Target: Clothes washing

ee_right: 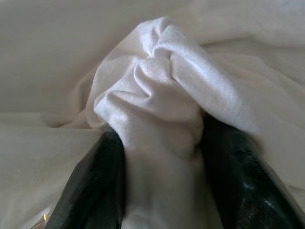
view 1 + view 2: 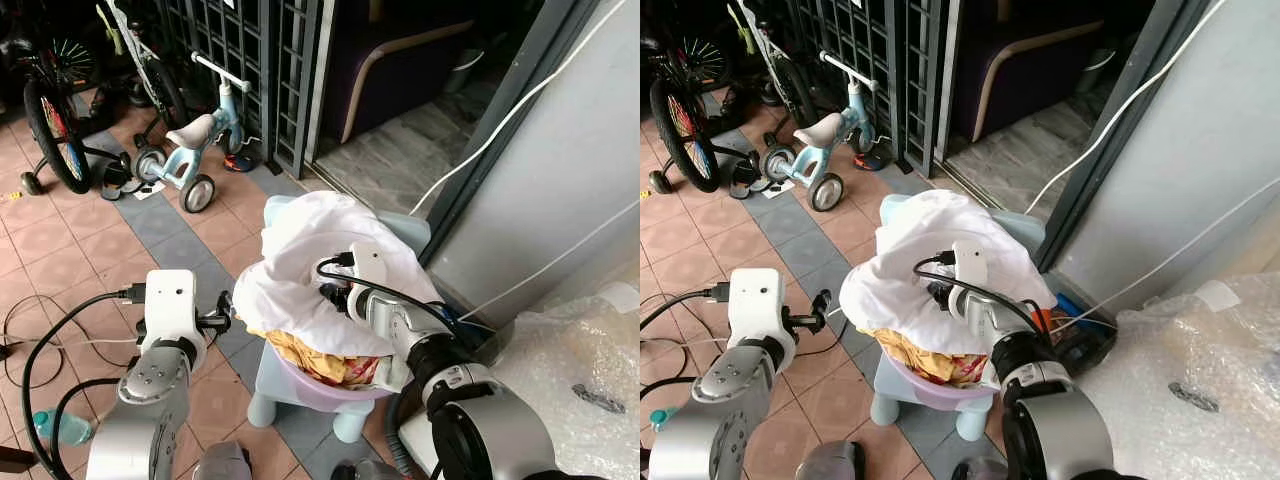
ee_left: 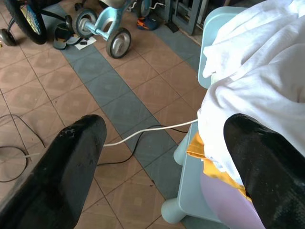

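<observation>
- Landmark: small pale blue chair point(image 2: 285, 385) on the tiled floor point(image 2: 60, 250), just in front of the open doorway point(image 2: 420, 150).
- lilac basin point(image 2: 320, 385) sits on the chair seat, heaped with clothes.
- white cloth point(image 2: 320, 260) on top of the heap, draped over the basin rim and up against the chair back.
- yellow patterned garment point(image 2: 310, 360) pokes out under the white cloth, at the basin's front edge.
- right gripper point(image 1: 157, 157) over the chair, buried in the heap; fingers point(image 1: 90, 186) pinched on a bunched fold of the white cloth.
- left gripper point(image 3: 162, 157) just left of the chair, level with the basin, fingers spread wide, holding nothing, one finger close to the cloth edge.
- white cable point(image 3: 147, 131) runs across the floor to the chair's left side.
- blue tricycle point(image 2: 190, 150) well behind the chair to its left; bicycle point(image 2: 50, 120) further left.
- bubble wrap point(image 2: 570, 370) right of the chair.
- plastic bottle point(image 2: 60, 427) on the floor, left of the chair, near the left arm.
</observation>
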You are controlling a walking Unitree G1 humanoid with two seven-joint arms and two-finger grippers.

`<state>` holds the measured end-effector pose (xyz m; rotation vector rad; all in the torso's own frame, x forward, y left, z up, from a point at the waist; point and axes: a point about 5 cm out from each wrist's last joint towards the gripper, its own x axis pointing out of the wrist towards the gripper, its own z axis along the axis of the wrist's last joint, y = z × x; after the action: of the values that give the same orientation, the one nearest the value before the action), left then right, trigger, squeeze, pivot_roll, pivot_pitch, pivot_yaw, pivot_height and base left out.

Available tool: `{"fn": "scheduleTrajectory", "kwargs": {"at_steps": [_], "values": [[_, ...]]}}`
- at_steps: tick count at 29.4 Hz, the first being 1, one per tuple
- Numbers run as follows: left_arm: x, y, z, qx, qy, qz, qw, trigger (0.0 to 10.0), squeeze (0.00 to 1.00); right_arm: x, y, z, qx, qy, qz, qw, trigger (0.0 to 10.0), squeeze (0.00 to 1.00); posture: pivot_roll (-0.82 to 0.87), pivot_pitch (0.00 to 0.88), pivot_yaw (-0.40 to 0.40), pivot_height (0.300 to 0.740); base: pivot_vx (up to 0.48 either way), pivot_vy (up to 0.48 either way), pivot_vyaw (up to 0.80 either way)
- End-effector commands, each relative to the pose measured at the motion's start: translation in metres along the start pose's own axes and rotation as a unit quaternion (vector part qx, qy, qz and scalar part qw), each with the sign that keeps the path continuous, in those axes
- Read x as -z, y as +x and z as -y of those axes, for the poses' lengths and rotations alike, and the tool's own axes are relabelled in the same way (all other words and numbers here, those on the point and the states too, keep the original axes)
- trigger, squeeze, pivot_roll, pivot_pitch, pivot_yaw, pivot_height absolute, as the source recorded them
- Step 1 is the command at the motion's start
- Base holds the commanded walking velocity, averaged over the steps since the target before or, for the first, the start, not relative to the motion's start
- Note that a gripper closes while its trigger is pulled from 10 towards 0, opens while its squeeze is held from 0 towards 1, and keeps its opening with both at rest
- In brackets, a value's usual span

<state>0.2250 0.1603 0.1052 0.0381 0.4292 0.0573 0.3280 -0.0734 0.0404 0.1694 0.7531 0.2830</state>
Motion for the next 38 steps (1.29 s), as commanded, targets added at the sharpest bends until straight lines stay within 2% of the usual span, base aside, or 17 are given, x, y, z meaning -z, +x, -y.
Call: {"fn": "scheduleTrajectory", "kwargs": {"at_steps": [1, 5, 10, 13, 18, 23, 24, 25, 26, 27, 28, 29, 31, 32, 34, 36, 38], "values": [[0.0, 0.002, 0.001, -0.001, 0.001, 0.001, 1.0, 10.0, 0.0, -0.003, 0.0, 0.003, 0.009, 0.012, 0.0, 1.0, 0.0, 0.0, 0.14, 0.0, -0.09, 0.74, 0.0, 0.0, 0.0], [-0.007, 0.007, 0.004, 0.002, 0.001, 0.012, 1.0, 10.0, 0.0, -0.008, 0.0, 0.005, 0.01, 0.011, -0.001, 1.0, 0.0, 0.0, 0.15, 0.0, -0.109, 0.74, 0.0, 0.0, 0.0], [-0.013, 0.014, -0.001, -0.01, -0.011, 0.024, 1.0, 10.0, 0.0, -0.015, 0.0, 0.008, 0.015, 0.007, 0.004, 1.0, 0.0, 0.0, 0.15, 0.0, -0.119, 0.74, 0.0, 0.0, 0.0], [-0.013, 0.021, -0.005, -0.019, -0.017, 0.028, 0.999, 10.0, 0.0, -0.027, -0.001, 0.006, 0.008, 0.011, 0.029, 0.999, 0.0, 0.0, 0.13, 0.0, -0.126, 0.74, 0.0, 0.0, 0.0], [-0.01, 0.027, 0.012, 0.002, -0.027, 0.03, 0.999, 10.0, 0.0, -0.026, -0.006, 0.02, 0.017, 0.033, 0.042, 0.998, 0.0, 0.0, 0.09, 0.0, -0.119, 0.74, 0.0, 0.0, 0.0], [-0.011, 0.029, 0.021, 0.031, -0.024, 0.042, 0.998, 10.0, 0.0, -0.032, -0.013, 0.027, 0.007, 0.025, 0.081, 0.996, 0.0, 0.0, 0.05, 0.0, -0.091, 0.74, 0.0, 0.0, 0.0], [-0.007, 0.03, 0.024, 0.037, -0.011, 0.043, 0.998, 10.0, 0.0, -0.04, -0.024, 0.031, 0.006, -0.001, 0.139, 0.99, 0.0, 0.0, 0.02, 0.0, -0.052, 0.74, 0.0, 0.0, 0.0], [-0.007, 0.03, 0.024, 0.037, -0.011, 0.043, 0.998, 10.0, 0.0, -0.04, -0.024, 0.031, 0.006, -0.001, 0.139, 0.99, 0.0, 0.0, 0.02, 0.0, -0.052, 0.74, 0.0, 0.0, 0.0], [-0.007, 0.03, 0.025, 0.041, -0.009, 0.047, 0.998, 10.0, 0.0, -0.048, -0.032, 0.032, 0.001, -0.015, 0.172, 0.985, 0.0, 0.0, 0.02, 0.0, -0.049, 0.74, 0.0, 0.0, 0.0], [-0.01, 0.029, 0.028, 0.051, -0.01, 0.057, 0.997, 10.0, 0.0, -0.064, -0.051, 0.031, -0.009, -0.033, 0.24, 0.97, 0.0, 0.0, 0.01, 0.0, -0.043, 0.74, 0.0, 0.0, 0.0], [-0.01, 0.029, 0.028, 0.051, -0.01, 0.057, 0.997, 10.0, 0.0, -0.064, -0.051, 0.031, -0.009, -0.033, 0.24, 0.97, 0.0, 0.0, 0.01, 0.0, -0.043, 0.74, 0.0, 0.0, 0.0], [-0.011, 0.027, 0.031, 0.061, -0.01, 0.062, 0.996, 10.0, 0.0, -0.081, -0.075, 0.033, -0.014, -0.049, 0.306, 0.951, 0.0, 0.0, 0.0, 0.0, -0.044, 0.74, 0.0, 0.0, 0.0], [-0.009, 0.026, 0.032, 0.065, -0.007, 0.066, 0.996, 10.0, 0.0, -0.09, -0.092, 0.035, -0.002, -0.067, 0.352, 0.934, 0.0, 0.0, -0.01, 0.0, -0.042, 0.74, 0.0, 0.0, 0.0], [-0.007, 0.026, 0.031, 0.06, -0.006, 0.065, 0.996, 10.0, 0.0, -0.094, -0.106, 0.043, 0.036, -0.086, 0.388, 0.917, 0.0, 0.0, -0.01, 0.0, -0.038, 0.74, 0.0, 0.0, 0.0], [-0.008, 0.026, 0.031, 0.053, -0.017, 0.071, 0.996, 10.0, 0.0, -0.095, -0.117, 0.049, 0.066, -0.083, 0.411, 0.906, 0.0, 0.0, -0.02, 0.0, -0.033, 0.74, 0.0, 0.0, 0.0], [-0.011, 0.026, 0.037, 0.055, -0.009, 0.084, 0.995, 10.0, 0.0, -0.088, -0.125, 0.053, 0.09, -0.056, 0.425, 0.899, 0.0, 0.0, -0.03, 0.0, -0.029, 0.74, 0.0, 0.0, 0.0], [-0.012, 0.026, 0.042, 0.069, 0.001, 0.087, 0.994, 10.0, 0.0, -0.079, -0.125, 0.051, 0.088, -0.048, 0.418, 0.903, 0.0, 0.0, -0.02, 0.0, -0.022, 0.74, 0.0, 0.0, 0.0]]}}
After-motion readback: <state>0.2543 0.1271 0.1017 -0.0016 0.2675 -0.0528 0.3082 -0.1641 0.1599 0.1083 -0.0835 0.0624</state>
